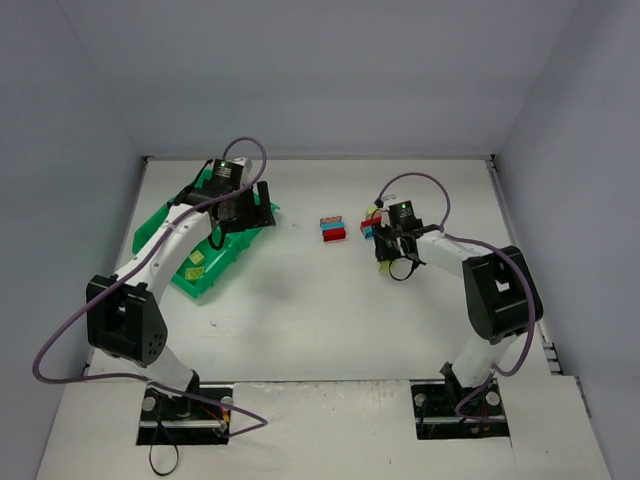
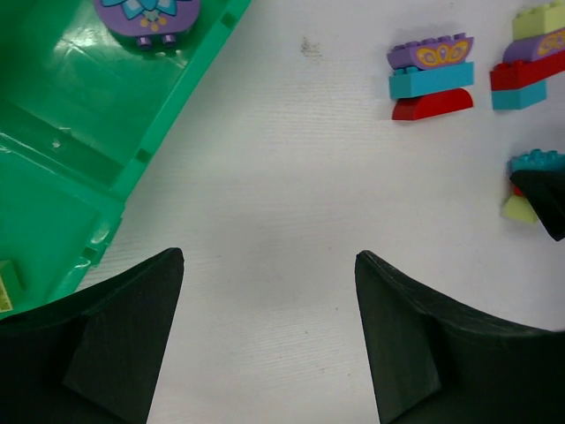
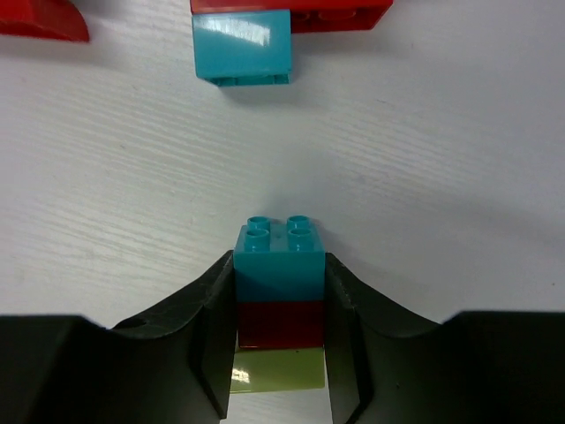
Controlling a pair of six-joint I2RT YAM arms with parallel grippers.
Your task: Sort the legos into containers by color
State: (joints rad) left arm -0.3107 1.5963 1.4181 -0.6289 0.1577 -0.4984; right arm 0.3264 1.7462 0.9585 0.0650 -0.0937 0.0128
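Observation:
My right gripper [image 3: 279, 296] is shut on a small stack of legos [image 3: 279, 265], a cyan brick over a red one over a yellow-green one, held low at the white table. In the top view it [image 1: 386, 248] sits right of centre. A loose purple, cyan and red stack [image 2: 431, 78] and a mixed stack [image 2: 530, 57] lie nearby. My left gripper [image 2: 269, 265] is open and empty above bare table at the right edge of the green tray [image 2: 168, 115]. A purple brick [image 2: 146, 18] and a yellow-green brick [image 2: 7, 284] lie in separate compartments.
The tray [image 1: 225, 262] lies at the left of the table, tilted on the diagonal. A cyan brick [image 3: 243, 49] under a red one [image 3: 335, 11] lies just ahead of my right gripper, with a red curved piece [image 3: 40, 19] to the left. Grey walls enclose the table.

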